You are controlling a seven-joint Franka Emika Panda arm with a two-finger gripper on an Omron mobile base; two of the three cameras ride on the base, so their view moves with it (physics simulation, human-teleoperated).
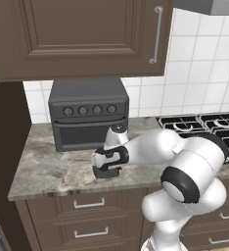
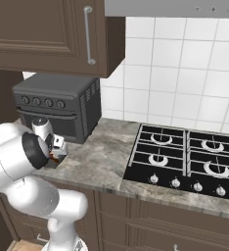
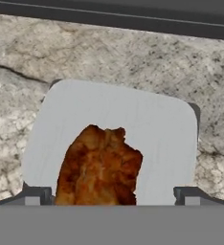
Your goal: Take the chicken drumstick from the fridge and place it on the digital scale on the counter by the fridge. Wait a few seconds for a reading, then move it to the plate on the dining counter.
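The reddish-brown chicken drumstick [image 3: 99, 167] lies on the pale grey top of the digital scale [image 3: 157, 139], which sits on the marbled counter [image 1: 48, 166] in front of the toaster oven. My gripper [image 3: 112, 197] hangs just above it, open, with one fingertip on each side of the drumstick and a clear gap only to the right one. From the base, the hand [image 1: 109, 164] covers most of the scale [image 1: 105, 173], and a bit of the drumstick [image 2: 53, 158] peeks out under it. The fridge, the plate and the dining counter are out of view.
A large dark grey toaster oven [image 1: 88, 115] stands right behind the scale. Brown upper cabinets [image 1: 77, 34] hang overhead. A black gas stove [image 2: 185, 157] lies to the right. Drawers [image 1: 89, 203] run under the counter's front edge, and a dark tall cabinet side stands at the left.
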